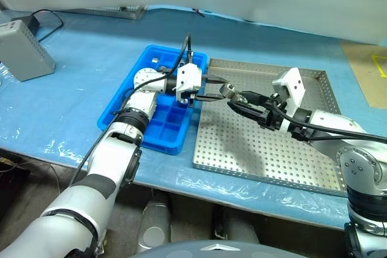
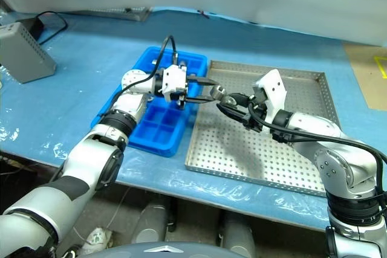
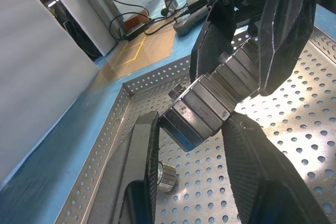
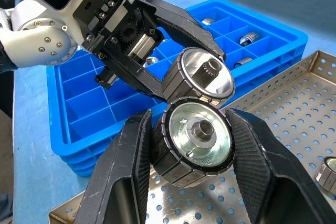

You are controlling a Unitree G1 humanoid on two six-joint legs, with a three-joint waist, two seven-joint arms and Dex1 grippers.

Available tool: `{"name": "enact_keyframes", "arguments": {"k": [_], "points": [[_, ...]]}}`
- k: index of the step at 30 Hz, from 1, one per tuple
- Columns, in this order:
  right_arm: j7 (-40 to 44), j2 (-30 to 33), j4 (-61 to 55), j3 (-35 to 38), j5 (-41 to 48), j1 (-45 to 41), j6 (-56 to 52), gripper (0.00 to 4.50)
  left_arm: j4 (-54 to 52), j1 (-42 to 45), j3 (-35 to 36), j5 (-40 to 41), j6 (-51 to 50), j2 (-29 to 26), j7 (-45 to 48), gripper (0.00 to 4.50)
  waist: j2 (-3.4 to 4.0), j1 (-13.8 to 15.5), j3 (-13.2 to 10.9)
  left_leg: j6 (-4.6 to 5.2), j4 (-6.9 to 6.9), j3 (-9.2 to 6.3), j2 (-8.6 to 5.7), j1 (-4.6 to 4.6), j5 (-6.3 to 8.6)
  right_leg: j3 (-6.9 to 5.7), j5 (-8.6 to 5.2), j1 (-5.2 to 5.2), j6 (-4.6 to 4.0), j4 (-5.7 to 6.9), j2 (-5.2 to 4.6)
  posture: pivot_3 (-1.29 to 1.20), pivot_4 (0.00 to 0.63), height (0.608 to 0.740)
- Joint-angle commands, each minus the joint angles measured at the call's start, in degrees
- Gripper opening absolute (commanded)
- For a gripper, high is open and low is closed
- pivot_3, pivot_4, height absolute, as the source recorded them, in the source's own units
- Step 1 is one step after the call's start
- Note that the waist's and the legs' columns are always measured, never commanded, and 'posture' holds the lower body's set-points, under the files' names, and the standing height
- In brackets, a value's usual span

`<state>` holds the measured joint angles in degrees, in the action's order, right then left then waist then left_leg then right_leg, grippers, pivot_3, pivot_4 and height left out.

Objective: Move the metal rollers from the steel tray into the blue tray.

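1. Left eye view, left of centre: the blue tray (image 1: 112,113) is sitting on the counter (image 1: 72,89), just beside the steel tray (image 1: 266,149). A few metal rollers (image 4: 247,39) are lying in its far compartments, while the near compartments are standing bare.
2. Above the seam between the two trays, the left gripper (image 1: 219,89) is reaching across and, in the right wrist view, is pinching the upper roller (image 4: 202,77) between its two fingers.
3. Right next to it, the right gripper (image 1: 237,98) is clamping the lower roller (image 4: 195,142), and the two rollers are touching each other in mid-air.
4. You are risking a drop here. The left fingers are gripping a ridged round surface near their tips, so the upper roller is likely to slip out if either arm is pulling away at an angle.
5. You are also risking a tug-of-war. With the rollers pressed together, any sideways move is liable to knock one of them loose onto the perforated floor or off the rim.
6. Watch the finger clearance too: the grippers are crowding each other, and a careless retreat is likely to make the fingers collide.
7. Further right, the steel tray is holding at least one loose roller (image 3: 167,177), lying on its side on the perforated floor near a rim; you are not seeing any others there.
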<state>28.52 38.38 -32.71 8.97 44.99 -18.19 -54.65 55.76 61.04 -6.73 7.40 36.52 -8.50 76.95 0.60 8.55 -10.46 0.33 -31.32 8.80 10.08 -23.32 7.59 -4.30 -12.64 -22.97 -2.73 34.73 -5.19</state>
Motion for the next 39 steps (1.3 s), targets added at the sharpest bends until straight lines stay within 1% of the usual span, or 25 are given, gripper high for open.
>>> {"name": "enact_keyframes", "arguments": {"k": [1,4,8,15,17,20,24,31,35,39], "points": [[0.2,0.1,-0.9,0.6,0.3,-1.3,1.2,1.79,-1.1,1.4,0.6,0.6,0.9,0.5,-1.1,1.42,0.0,0.0,0.0,0.0,0.0,0.0,0.0,0.0,0.0,0.0,0.0,0.0,0.0,0.0,0.0,-0.02,0.15,0.74],[0.2,0.0,-0.8,0.3,0.1,-1.4,1.2,1.79,-1.3,1.2,0.7,1.2,0.8,0.7,0.2,1.42,0.0,0.0,0.0,0.0,0.0,0.0,0.0,0.0,0.0,0.0,0.0,0.0,0.0,0.0,0.0,-0.02,0.15,0.74],[0.2,-0.1,-0.7,0.0,-0.2,-1.5,1.3,1.79,-0.4,1.7,0.8,-0.4,1.6,0.5,-3.3,1.42,0.0,0.0,0.0,0.0,0.0,0.0,0.0,0.0,0.0,0.0,0.0,0.0,0.0,0.0,0.0,-0.02,0.15,0.74],[0.5,-0.4,-0.4,-1.0,-1.8,-1.2,2.2,1.79,-0.3,2.3,1.7,0.5,-0.2,0.6,-3.4,1.42,0.0,0.0,0.0,0.0,0.0,0.0,0.0,0.0,0.0,0.0,0.0,0.0,0.0,0.0,0.0,-0.02,0.15,0.74],[1.0,0.6,-0.3,-2.6,-4.3,-0.3,3.4,1.79,-0.2,2.3,1.7,0.3,-0.4,0.5,-3.9,1.42,0.0,0.0,0.0,0.0,0.0,0.0,0.0,0.0,0.0,0.0,0.0,0.0,0.0,0.0,0.0,-0.02,0.15,0.74],[2.5,3.7,0.9,-6.4,-10.7,2.5,7.2,1.79,0.0,2.3,1.8,0.0,-0.4,0.4,-4.6,1.42,0.0,0.0,0.0,0.0,0.0,0.0,0.0,0.0,0.0,0.0,0.0,0.0,0.0,0.0,0.0,-0.02,0.15,0.74],[4.3,5.1,2.4,-7.8,-13.8,4.8,10.2,1.79,-0.6,1.5,1.8,-0.2,-0.3,0.5,-4.4,1.42,-0.01,0.1,0.0,0.01,0.0,0.0,-0.02,-0.01,0.01,0.0,0.0,0.01,0.01,-0.02,-0.02,-0.01,0.15,0.74],[6.7,7.4,4.0,-10.5,-18.7,5.4,13.7,1.79,-0.9,0.7,1.8,-0.9,-0.5,0.6,-5.5,1.42,-0.02,0.0,0.0,0.02,-0.01,0.0,-0.01,0.0,0.01,0.0,0.0,0.01,0.01,0.0,-0.02,0.0,0.15,0.74],[7.7,9.6,7.3,-13.7,-25.2,6.5,19.3,1.79,-1.7,-0.2,1.8,-1.0,-0.8,0.8,-5.8,1.42,-0.02,0.0,0.0,0.04,-0.02,-0.01,-0.01,-0.01,0.02,0.0,0.0,0.01,0.01,-0.01,-0.02,0.0,0.15,0.74],[7.1,10.2,11.9,-16.9,-32.7,6.4,25.7,1.79,-2.9,-1.0,1.8,-0.8,-1.3,0.8,-6.4,1.42,-0.06,0.1,0.0,0.04,-0.02,-0.04,0.0,-0.03,0.02,-0.05,0.0,0.01,0.0,-0.01,-0.02,0.04,0.15,0.74]]}}
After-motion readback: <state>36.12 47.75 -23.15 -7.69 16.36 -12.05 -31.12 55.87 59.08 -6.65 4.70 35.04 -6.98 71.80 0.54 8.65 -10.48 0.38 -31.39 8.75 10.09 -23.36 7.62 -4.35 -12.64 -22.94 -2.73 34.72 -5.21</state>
